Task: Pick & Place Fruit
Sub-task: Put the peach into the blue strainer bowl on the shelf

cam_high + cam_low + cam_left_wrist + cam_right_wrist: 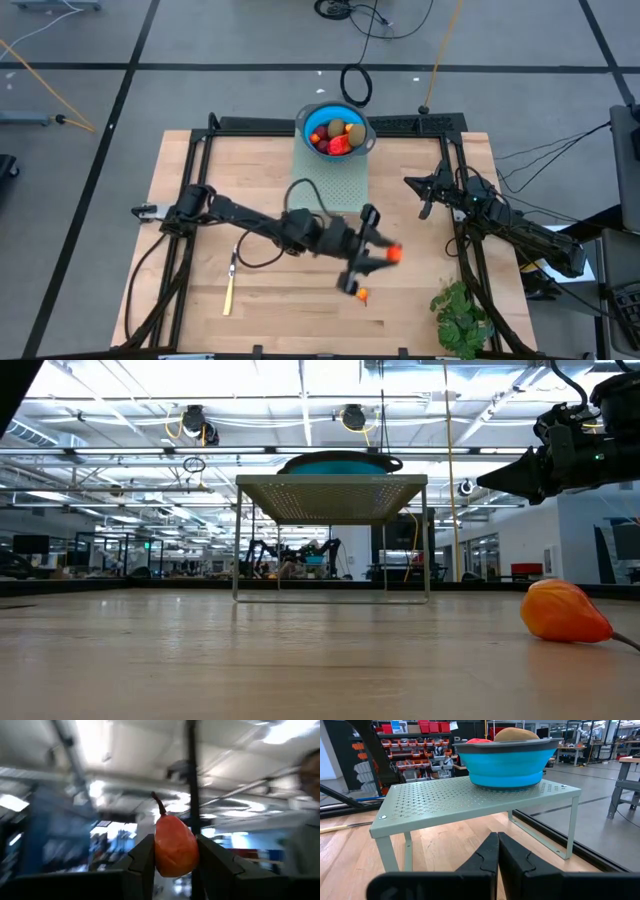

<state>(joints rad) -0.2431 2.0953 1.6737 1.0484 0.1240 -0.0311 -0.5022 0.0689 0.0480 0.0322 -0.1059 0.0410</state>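
Note:
A small orange fruit with a dark stem [175, 845] sits between the fingers of my left gripper [385, 252], which is raised over the table's right-middle part and shut on it. A second orange fruit [362, 295] lies on the wood just nearer the front edge; in the low view this fruit [565, 610] rests on its side. A blue bowl [335, 130] holding red, brown and orange fruit stands on a pale green perforated rack [335, 175] at the far middle. My right gripper [497, 852] waits shut at the right, level, facing the rack. My left gripper pinches the orange fruit by its two opposite sides [159, 857], one finger [142, 857] on each. The fingers slant upward toward the table's right edge. The fruit's stem end [159, 806] points away from the gripper, and the fruit is lifted clear of the table.
A yellow-handled knife [230, 285] lies near the front left. A leafy green plant [460, 315] stands at the front right corner. Black frame rails [200, 160] run along the table's sides. Bare wood lies between the rack and the front edge.

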